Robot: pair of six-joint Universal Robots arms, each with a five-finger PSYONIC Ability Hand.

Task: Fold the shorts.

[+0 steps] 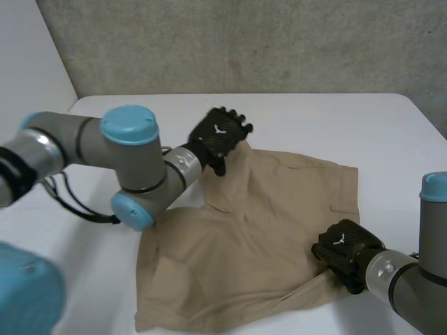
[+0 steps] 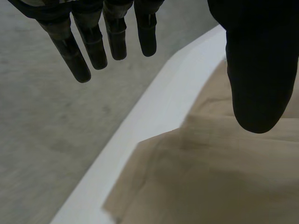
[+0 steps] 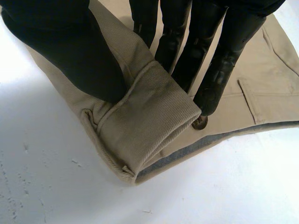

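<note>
The shorts (image 3: 154, 107) are matt tan cloth, a fine ribbed twill showing at the fold under the thumb of the right robot hand (image 3: 70, 51). Its black fingers (image 3: 219, 70) carry a dull sheen. The table (image 3: 56, 186) beneath is white, smooth and matt.

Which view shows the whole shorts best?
The head view: the shorts lie spread on the table, nearly their whole outline visible. The right wrist view shows a rolled edge pinched by the right robot hand; the left wrist view shows one corner beneath the open left robot hand.
</note>
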